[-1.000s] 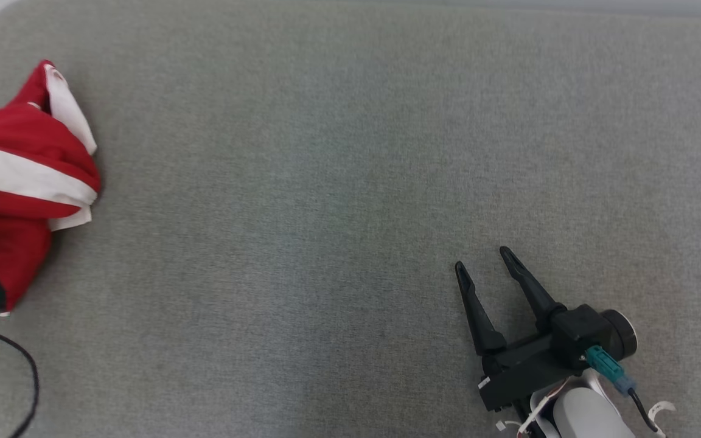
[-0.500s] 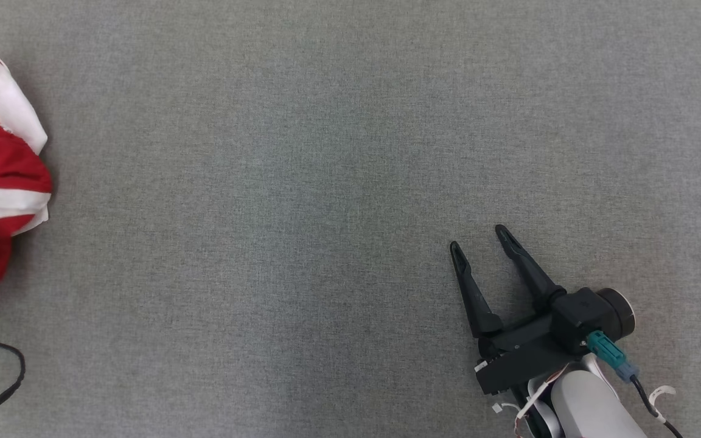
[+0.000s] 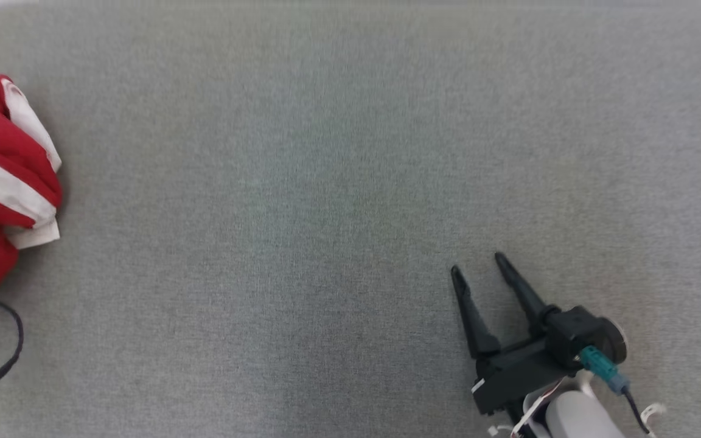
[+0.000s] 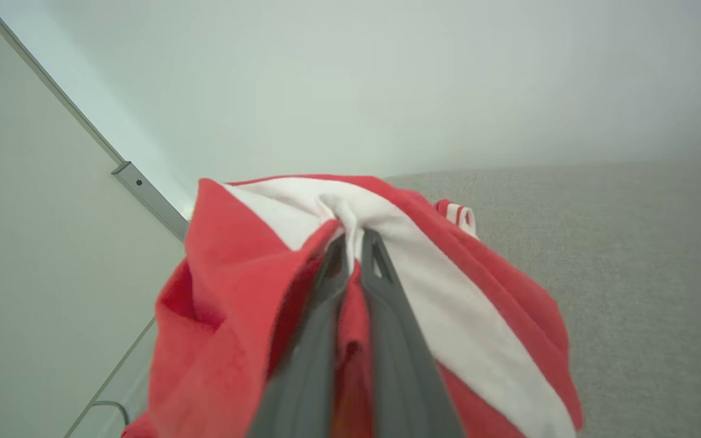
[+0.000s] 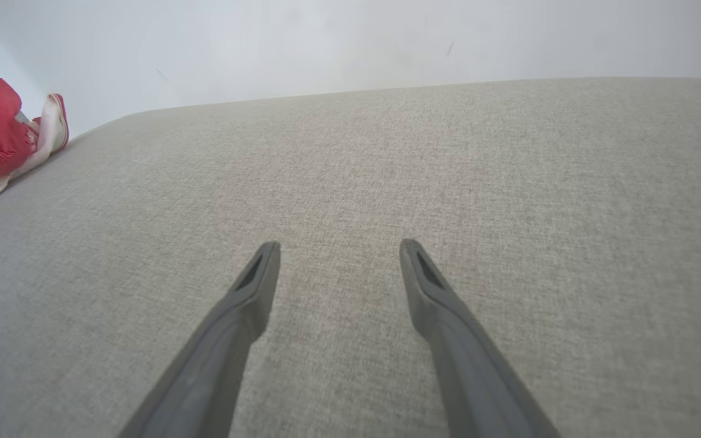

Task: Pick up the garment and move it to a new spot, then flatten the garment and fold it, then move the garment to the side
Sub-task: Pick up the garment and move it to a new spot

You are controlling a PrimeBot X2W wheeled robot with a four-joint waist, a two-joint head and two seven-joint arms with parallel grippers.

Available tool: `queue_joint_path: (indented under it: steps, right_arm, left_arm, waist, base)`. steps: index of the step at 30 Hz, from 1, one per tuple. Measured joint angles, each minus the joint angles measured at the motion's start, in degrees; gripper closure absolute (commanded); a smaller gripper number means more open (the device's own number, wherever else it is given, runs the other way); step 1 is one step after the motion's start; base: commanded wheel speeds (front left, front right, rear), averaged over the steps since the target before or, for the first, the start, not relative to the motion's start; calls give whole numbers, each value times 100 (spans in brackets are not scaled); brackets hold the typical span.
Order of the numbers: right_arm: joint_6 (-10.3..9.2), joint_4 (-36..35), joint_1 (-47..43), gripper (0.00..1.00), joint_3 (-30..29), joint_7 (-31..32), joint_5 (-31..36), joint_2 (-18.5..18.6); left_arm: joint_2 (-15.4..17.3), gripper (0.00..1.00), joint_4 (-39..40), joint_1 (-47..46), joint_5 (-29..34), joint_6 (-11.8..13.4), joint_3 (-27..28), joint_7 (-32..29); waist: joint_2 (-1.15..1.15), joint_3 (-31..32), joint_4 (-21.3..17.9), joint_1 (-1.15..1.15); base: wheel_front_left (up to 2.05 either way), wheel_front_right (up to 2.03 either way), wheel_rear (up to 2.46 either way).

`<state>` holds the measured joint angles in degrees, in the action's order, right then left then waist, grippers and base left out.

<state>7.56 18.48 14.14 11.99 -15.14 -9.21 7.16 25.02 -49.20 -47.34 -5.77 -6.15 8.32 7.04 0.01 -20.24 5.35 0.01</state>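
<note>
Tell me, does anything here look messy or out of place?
Yes: the red and white garment is bunched in a crumpled heap at the left side of the grey surface, not spread flat. The left fingers are pinched shut on a fold of it. Nothing looks spilled or damaged.
</note>
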Motion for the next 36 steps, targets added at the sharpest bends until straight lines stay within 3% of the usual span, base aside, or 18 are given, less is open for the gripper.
queue_joint_path:
  steps: [4,21,28,32,34,35,36]
  right_arm:
    - [0,58,-113,0,-13,0,-49,-92]
    - [0,252,-671,0,-116,1,-152,-267]
    - [0,255,-745,0,-146,1,-137,-267]
    - [0,245,-749,0,-132,1,-138,-279]
    - [0,246,-753,0,-131,0,-145,-286]
    - [0,248,-756,0,-131,1,-147,-289]
    - [0,250,-756,0,-134,1,-156,-294]
  left_arm:
    - [-136,100,193,-151,-114,-94,-276,305]
    - [-1989,100,1384,408,-1348,-136,-2089,750]
    - [-2192,100,1625,663,-1985,-131,-2404,795]
    - [-2207,100,1585,1055,-2206,73,-2507,801]
    - [-2216,100,1546,1337,-2212,294,-2488,801]
    - [-2220,89,1502,1472,-2212,396,-2446,801]
    - [-2219,35,1474,1614,-2208,477,-2386,801]
  waist:
    - [0,263,-53,-1]
    - [0,1214,-710,-2]
    - [-1,1381,-1109,-2]
    - [-1,1419,-1273,-2]
    - [-1,1424,-1318,-2]
    - [-1,1425,-1329,-2]
    - [0,1427,-1329,-1]
  base:
    - [0,0,0]
    - [0,0,0]
    - [0,0,0]
    - [0,0,0]
    - [0,0,0]
    - [0,0,0]
    - [0,0,0]
